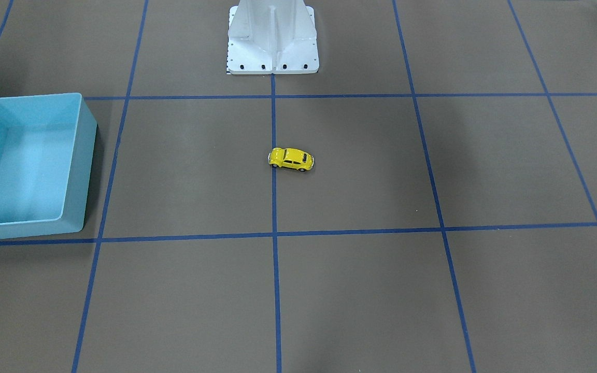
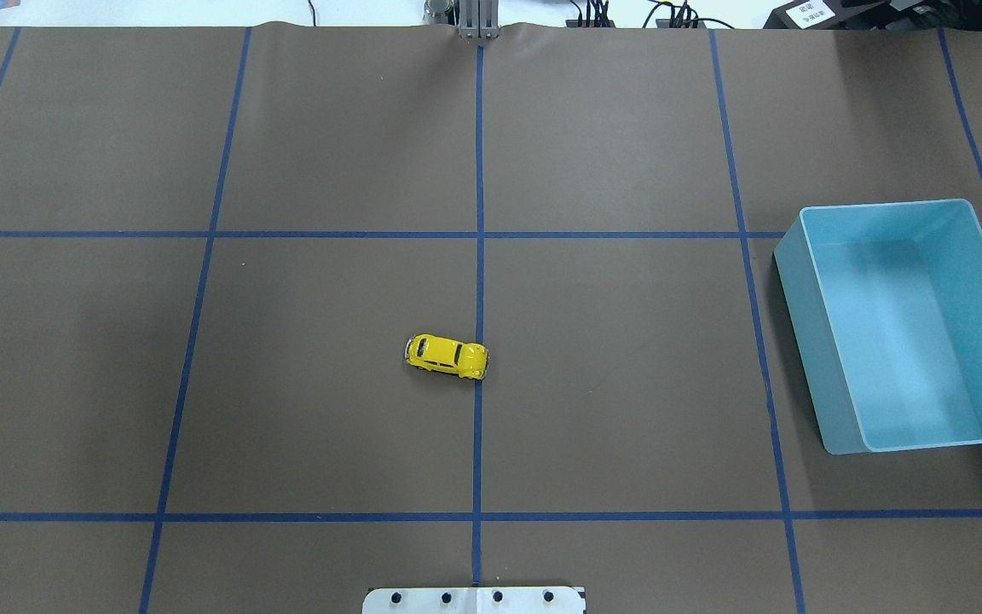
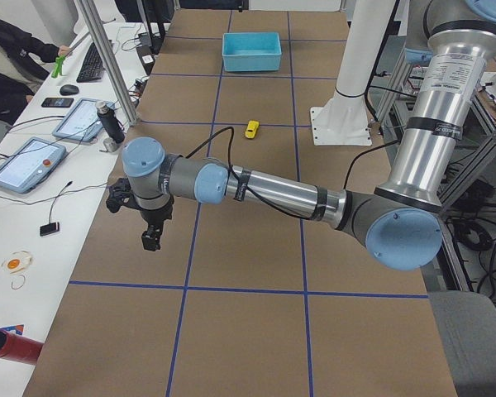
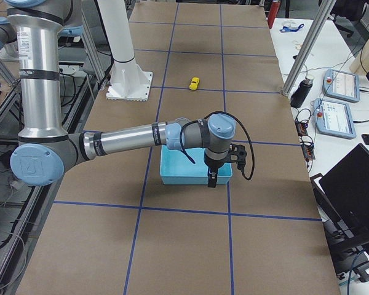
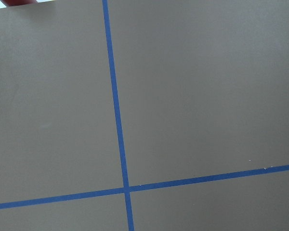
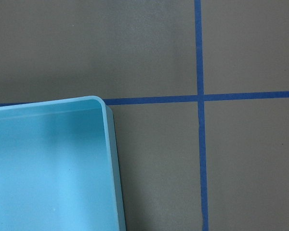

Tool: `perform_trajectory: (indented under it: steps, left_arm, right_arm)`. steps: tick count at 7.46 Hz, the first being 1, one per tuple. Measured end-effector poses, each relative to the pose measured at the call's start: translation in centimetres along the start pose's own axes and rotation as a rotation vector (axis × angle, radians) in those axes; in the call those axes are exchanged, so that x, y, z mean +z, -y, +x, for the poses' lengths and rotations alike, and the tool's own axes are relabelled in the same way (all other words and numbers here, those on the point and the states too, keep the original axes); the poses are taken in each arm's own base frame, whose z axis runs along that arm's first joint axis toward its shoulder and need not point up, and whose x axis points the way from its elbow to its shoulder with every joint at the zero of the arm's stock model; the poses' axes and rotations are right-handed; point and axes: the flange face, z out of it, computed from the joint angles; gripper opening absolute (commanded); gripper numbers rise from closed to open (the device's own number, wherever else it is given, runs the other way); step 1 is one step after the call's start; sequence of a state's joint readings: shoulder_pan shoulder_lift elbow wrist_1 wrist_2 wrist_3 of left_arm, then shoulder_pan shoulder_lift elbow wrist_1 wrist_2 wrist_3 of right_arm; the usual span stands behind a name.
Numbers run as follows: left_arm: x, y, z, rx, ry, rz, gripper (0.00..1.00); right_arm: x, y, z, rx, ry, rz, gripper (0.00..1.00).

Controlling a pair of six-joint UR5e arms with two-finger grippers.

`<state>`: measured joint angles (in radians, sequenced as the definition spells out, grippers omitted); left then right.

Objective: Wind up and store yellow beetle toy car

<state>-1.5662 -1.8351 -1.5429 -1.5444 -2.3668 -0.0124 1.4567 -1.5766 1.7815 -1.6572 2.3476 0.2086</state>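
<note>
The yellow beetle toy car (image 1: 291,159) (image 2: 447,356) stands alone on its wheels at the middle of the brown table, touching the central blue tape line. It also shows small in the side views (image 3: 251,129) (image 4: 195,82). The light-blue bin (image 1: 89,155) (image 2: 806,341) (image 6: 108,144) sits empty on my right side. My left gripper (image 3: 151,240) hangs far out over the table's left end, well away from the car. My right gripper (image 4: 211,181) hovers at the bin's outer edge (image 4: 184,175). Only the side views show the grippers, so I cannot tell whether either is open or shut.
The robot's white base (image 1: 272,46) (image 2: 474,599) stands on the table's near edge. Blue tape lines (image 5: 116,120) divide the table into squares. A side desk holds tablets (image 3: 25,163), a dark bottle (image 3: 110,122) and a keyboard, with a person (image 3: 8,62) seated there.
</note>
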Motion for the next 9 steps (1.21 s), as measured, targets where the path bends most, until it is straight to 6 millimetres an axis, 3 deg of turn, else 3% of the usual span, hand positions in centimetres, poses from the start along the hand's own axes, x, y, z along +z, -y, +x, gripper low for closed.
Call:
perform_trajectory:
  steps: [3,6,7,9]
  left_arm:
    - [-0.3,0.7,0.9,0.028,0.005,0.021,1.00]
    - [-0.4,-0.8,1.7,0.012,-0.022,0.035,1.00]
    - [-0.5,-0.8,3.1,-0.035,-0.045,0.042,1.00]
    - [1.6,0.7,10.0,-0.133,-0.061,0.022,1.00]
  right_arm:
    - [0.4,-0.2,-0.1,0.005,0.000,-0.010,1.00]
    - [1.0,-0.7,0.1,0.011,-0.001,-0.024,1.00]
    - [1.2,-0.8,0.1,0.010,-0.002,-0.028,1.00]
    - [1.4,-0.9,0.1,0.010,-0.002,-0.033,1.00]
